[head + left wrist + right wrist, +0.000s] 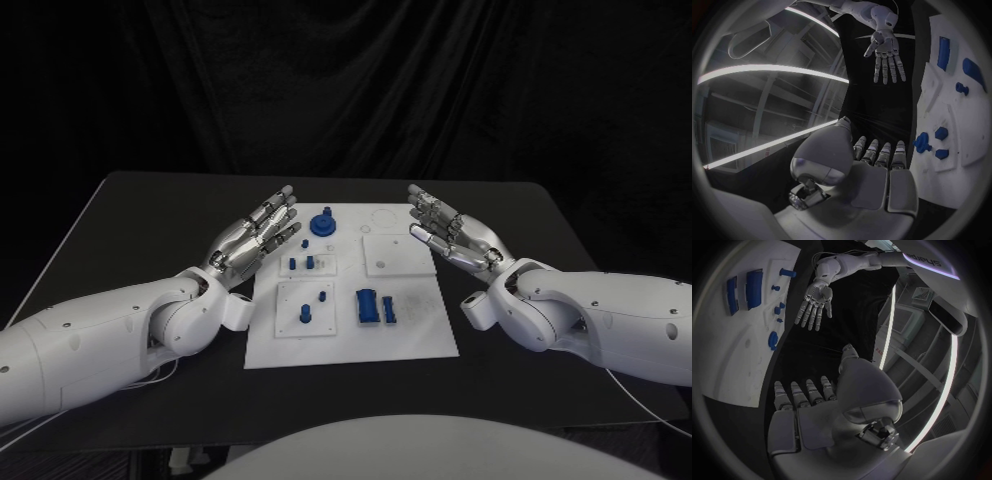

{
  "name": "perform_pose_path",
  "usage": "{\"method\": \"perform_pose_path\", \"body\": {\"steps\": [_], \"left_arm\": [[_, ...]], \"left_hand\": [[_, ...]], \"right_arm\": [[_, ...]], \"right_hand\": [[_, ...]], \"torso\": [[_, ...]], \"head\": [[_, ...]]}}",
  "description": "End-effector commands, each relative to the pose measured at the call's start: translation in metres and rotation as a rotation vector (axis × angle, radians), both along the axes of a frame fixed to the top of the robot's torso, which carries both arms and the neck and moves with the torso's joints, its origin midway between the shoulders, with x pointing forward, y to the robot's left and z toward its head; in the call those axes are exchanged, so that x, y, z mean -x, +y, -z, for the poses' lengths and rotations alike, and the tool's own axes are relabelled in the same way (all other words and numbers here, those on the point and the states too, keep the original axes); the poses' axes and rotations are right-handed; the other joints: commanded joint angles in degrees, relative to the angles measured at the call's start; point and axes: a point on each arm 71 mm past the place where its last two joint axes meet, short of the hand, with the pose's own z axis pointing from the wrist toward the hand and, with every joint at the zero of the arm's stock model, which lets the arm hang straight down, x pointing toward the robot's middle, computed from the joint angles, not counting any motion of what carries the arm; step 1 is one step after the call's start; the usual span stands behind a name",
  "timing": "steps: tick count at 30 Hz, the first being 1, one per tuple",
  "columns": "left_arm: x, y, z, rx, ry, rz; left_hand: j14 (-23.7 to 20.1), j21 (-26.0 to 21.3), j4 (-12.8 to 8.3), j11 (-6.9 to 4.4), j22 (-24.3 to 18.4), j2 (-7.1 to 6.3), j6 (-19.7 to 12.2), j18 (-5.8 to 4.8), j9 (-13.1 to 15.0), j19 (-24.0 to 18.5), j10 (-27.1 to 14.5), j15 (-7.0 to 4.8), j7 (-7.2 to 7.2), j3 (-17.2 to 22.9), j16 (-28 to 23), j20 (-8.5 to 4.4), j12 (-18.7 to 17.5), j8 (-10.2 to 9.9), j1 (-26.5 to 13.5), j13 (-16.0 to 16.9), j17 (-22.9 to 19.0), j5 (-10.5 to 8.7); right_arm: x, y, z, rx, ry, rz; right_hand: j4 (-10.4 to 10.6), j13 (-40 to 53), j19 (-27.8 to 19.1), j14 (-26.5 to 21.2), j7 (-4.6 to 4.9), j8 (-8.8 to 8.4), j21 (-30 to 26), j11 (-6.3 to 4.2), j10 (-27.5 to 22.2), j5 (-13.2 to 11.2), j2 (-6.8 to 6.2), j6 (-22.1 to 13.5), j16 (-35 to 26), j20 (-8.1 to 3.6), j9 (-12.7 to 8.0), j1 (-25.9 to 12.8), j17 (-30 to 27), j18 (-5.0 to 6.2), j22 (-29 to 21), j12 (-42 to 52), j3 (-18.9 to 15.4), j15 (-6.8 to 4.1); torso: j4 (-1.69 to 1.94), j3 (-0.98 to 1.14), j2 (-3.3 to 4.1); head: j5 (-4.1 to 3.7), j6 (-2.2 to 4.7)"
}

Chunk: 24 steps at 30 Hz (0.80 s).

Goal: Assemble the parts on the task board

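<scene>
In the head view, small blue plastic parts (374, 305) are lying and standing on the white rectangular task board (418, 335); both silver hands, left hand (260, 238) and right hand (453, 237), are hovering released, grasping nothing, so this fits start or finish. The wrist views are repeating this; part of a word on an arm is showing, large but upside down.

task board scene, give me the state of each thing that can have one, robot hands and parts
left robot hand: open, fingers straight and apart, holds nothing, beside the board's left edge
right robot hand: open, fingers apart, holds nothing, beside the board's right edge
task board: flat on the table, touched by neither hand
round blue part: sits at the board's far end
long blue parts: lie side by side on the board
small blue pegs: stand on the board
</scene>
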Motion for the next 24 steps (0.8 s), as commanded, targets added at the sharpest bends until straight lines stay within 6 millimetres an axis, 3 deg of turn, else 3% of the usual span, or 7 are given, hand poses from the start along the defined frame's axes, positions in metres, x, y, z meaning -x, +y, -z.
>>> {"method": "perform_pose_path", "body": {"steps": [1, 2, 11, 13, 14, 17, 24], "left_arm": [[0.0, 0.002, -0.015, 0.133, -0.183, -0.037], [-0.001, 0.0, 0.001, -0.001, 0.0, -0.001], [-0.004, -0.005, -0.006, -0.024, -0.011, -0.065], [-0.006, -0.007, -0.009, -0.034, -0.015, -0.095], [-0.007, -0.008, -0.011, -0.043, -0.018, -0.122], [-0.011, -0.012, -0.018, -0.062, -0.023, -0.185], [-0.016, -0.02, -0.036, -0.108, -0.022, -0.352]], "left_hand": [[-0.02, -0.37, 0.02, 0.01, -0.23, 0.44, 0.29, -0.41, -0.05, -0.04, 0.11, -0.77, 0.19, -1.23, -0.2, -0.77, 0.0, -0.15, 0.36, -0.03, -0.05, -0.15], [-0.02, -0.62, -5.03, 0.71, -1.02, -4.68, -2.3, -2.66, -1.24, -0.29, -0.73, -4.05, 1.94, 1.9, -0.2, -2.76, -1.91, -1.32, -21.08, -1.15, -0.05, -5.06], [-0.02, -0.62, -8.08, 0.71, -1.02, -7.39, -7.68, -3.91, -1.24, -0.29, -0.73, -4.05, 6.47, 3.36, -0.2, -8.39, -6.37, -1.32, -34.04, -1.15, -0.05, -8.41], [-0.02, -0.62, -8.71, 0.71, -1.02, -8.01, -7.68, -3.91, -1.24, -0.29, -0.73, -4.05, 6.47, 3.82, -0.2, -8.39, -6.37, -1.32, -36.81, -1.15, -0.05, -9.06], [-0.02, -0.62, -9.17, 0.71, -1.02, -8.43, -7.68, -4.0, -1.24, -0.29, -0.73, -4.05, 6.47, 4.03, -0.2, -8.39, -6.37, -1.32, -38.6, -1.15, -0.05, -9.47], [-0.02, -0.62, -10.04, 0.71, -1.02, -9.26, -7.68, -4.53, -1.24, -0.29, -0.73, -4.05, 6.47, 8.49, -0.2, -8.39, -6.37, -1.32, -42.31, -1.15, -0.05, -10.35], [-0.02, -0.62, -11.73, 0.71, -1.02, -10.74, -7.68, -8.82, -1.24, -0.29, -0.73, -4.05, 6.47, 8.49, -0.2, -8.39, -6.37, -1.32, -48.8, -1.15, -0.05, -11.86]], "right_arm": [[0.002, -0.002, -0.005, -0.081, -0.081, -0.016], [0.0, -0.002, 0.002, -0.002, 0.004, 0.004], [-0.013, 0.008, -0.009, -0.023, -0.002, 0.099], [-0.018, 0.012, -0.015, -0.034, -0.001, 0.144], [-0.023, 0.016, -0.019, -0.044, 0.002, 0.183], [-0.032, 0.024, -0.03, -0.068, 0.014, 0.273], [-0.047, 0.038, -0.049, -0.119, 0.062, 0.438]], "right_hand": [[0.09, -0.21, -0.31, -0.28, -0.16, -0.31, -0.27, -0.35, 0.08, 0.37, 0.19, -0.09, -0.25, 0.05, -0.17, 0.59, -0.07, 0.92, -0.12, -0.12, -0.52, 0.15], [-4.8, -2.25, -2.16, -0.5, 2.67, -1.37, -0.99, 0.01, -0.01, -3.91, -1.81, -2.12, -4.3, -4.98, -2.17, -20.21, -0.83, -3.97, -5.46, -2.08, 3.42, -2.77], [-7.86, -2.25, -2.16, -0.5, 4.36, -1.37, -0.99, 0.01, -0.01, -6.42, -6.36, -7.07, -4.3, -8.05, -2.17, -32.84, -0.83, -3.97, -5.46, -6.92, 5.6, -4.24], [-8.42, -2.25, -2.16, -0.5, 4.66, -1.37, -0.99, 0.01, -0.01, -6.95, -6.36, -7.07, -4.3, -8.69, -2.17, -35.5, -0.83, -3.97, -5.46, -6.92, 6.16, -4.69], [-8.9, -2.25, -2.16, -0.5, 8.89, -1.37, -0.99, 0.01, -0.01, -7.31, -6.36, -7.07, -4.3, -9.15, -2.17, -37.22, -0.83, -3.97, -5.46, -6.92, 6.42, -4.81], [-9.71, -2.25, -2.16, -0.5, 8.89, -1.37, -0.99, 0.01, -0.01, -8.0, -6.36, -7.07, -4.3, -9.99, -2.17, -40.78, -0.83, -3.97, -5.46, -6.92, 7.09, -9.22], [-11.33, -2.25, -2.16, -0.5, 8.89, -1.37, -0.99, 0.01, -0.01, -9.31, -6.36, -7.07, -4.3, -11.51, -2.17, -47.02, -0.83, -3.97, -5.46, -6.92, 11.77, -9.22]], "torso": [[-0.34, -0.07, -0.01], [-0.13, -0.01, 0.0], [-0.38, 0.91, -0.42], [-0.5, 1.34, -0.62], [-0.6, 1.72, -0.79], [-0.84, 2.61, -1.2], [-1.38, 4.58, -2.11]], "head": [[0.13, -0.01], [0.07, 0.0], [0.54, 2.53], [0.76, 3.7], [0.96, 4.73], [1.41, 7.17], [2.43, 12.6]]}}
